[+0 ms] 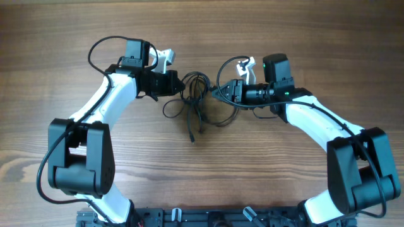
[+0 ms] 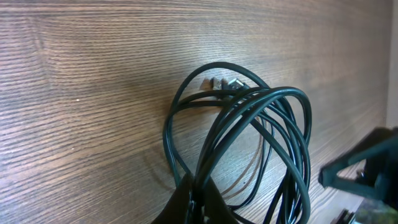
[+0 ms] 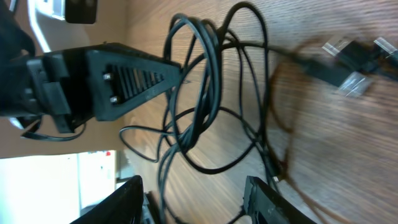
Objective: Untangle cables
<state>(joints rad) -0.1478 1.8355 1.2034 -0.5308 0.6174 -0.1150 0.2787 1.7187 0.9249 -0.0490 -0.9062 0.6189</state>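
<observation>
The cables (image 1: 196,98) are a tangle of thin black cords hanging above the wooden table between my two grippers. My left gripper (image 1: 181,84) is shut on a few strands at the tangle's left edge; in the left wrist view its jaws (image 2: 198,200) pinch the cords, and the loops (image 2: 255,124) spread out beyond them, with silvery plug ends (image 2: 221,82) at the far side. My right gripper (image 1: 219,93) is open at the tangle's right edge. In the right wrist view its fingers (image 3: 196,202) are spread wide, with cable loops (image 3: 208,106) between and ahead of them. Plug ends (image 3: 348,62) lie to the right.
One loose cable end (image 1: 191,135) trails toward the front of the wooden table (image 1: 202,176). The left gripper's body (image 3: 118,81) shows close to the loops in the right wrist view. The right gripper (image 2: 367,168) shows at the right edge of the left wrist view.
</observation>
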